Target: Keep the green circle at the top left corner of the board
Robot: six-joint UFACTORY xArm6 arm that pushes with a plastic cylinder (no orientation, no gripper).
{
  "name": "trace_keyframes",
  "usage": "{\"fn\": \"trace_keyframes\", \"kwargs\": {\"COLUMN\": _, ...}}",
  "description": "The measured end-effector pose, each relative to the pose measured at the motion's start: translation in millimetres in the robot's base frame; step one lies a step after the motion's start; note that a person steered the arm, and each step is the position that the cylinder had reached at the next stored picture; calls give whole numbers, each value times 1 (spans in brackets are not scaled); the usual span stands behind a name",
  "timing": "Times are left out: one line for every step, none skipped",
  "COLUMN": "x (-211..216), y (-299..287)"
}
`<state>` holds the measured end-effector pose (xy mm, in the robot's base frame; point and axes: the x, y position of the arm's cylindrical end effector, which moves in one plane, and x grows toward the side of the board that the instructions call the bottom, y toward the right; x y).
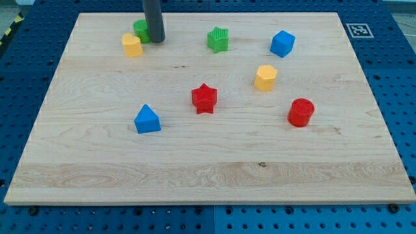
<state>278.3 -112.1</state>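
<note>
The green circle (141, 29) sits near the board's top left, partly hidden behind my rod. My tip (156, 40) rests on the board just to the right of the green circle, touching or nearly touching it. A yellow block (132, 45) lies just below and left of the green circle, close against it.
A green star (219, 39) and a blue cube (283, 43) lie along the top. A yellow hexagon (265, 77), a red star (204, 98), a red cylinder (301, 112) and a blue triangular block (147, 119) lie mid-board. The wooden board (208, 175) has a marker tag (358, 30) beside its top right corner.
</note>
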Motion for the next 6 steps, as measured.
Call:
{"fn": "trace_keyframes", "kwargs": {"x": 5, "y": 0}}
{"fn": "trace_keyframes", "kwargs": {"x": 20, "y": 0}}
{"fn": "trace_keyframes", "kwargs": {"x": 20, "y": -3}}
{"fn": "trace_keyframes", "kwargs": {"x": 19, "y": -7}}
{"fn": "trace_keyframes", "kwargs": {"x": 16, "y": -5}}
{"fn": "trace_keyframes", "kwargs": {"x": 16, "y": 11}}
